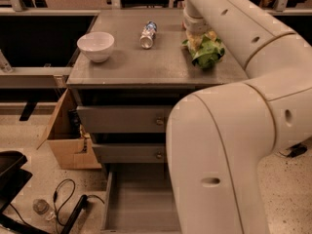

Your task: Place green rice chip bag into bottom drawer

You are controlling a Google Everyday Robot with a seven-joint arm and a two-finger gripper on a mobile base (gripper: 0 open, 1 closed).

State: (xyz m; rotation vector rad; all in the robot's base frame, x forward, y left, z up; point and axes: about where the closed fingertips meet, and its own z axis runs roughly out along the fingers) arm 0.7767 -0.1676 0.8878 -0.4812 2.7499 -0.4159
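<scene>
The green rice chip bag (207, 52) is crumpled, bright green with pale patches, at the right side of the grey cabinet top (146, 62). My gripper (197, 37) comes down from the white arm onto the bag's top and is shut on it; the bag hides the fingertips. The bag's lower end is at or just above the surface. The bottom drawer (141, 204) is pulled open at floor level, a plain grey box with nothing in it; my arm's big white link covers its right part.
A white bowl (96, 45) and a lying drink can (147, 33) are on the cabinet top. Two upper drawers (126, 118) with small knobs are closed. A cardboard box (68, 135), cables and a bottle (41, 207) lie on the floor at left.
</scene>
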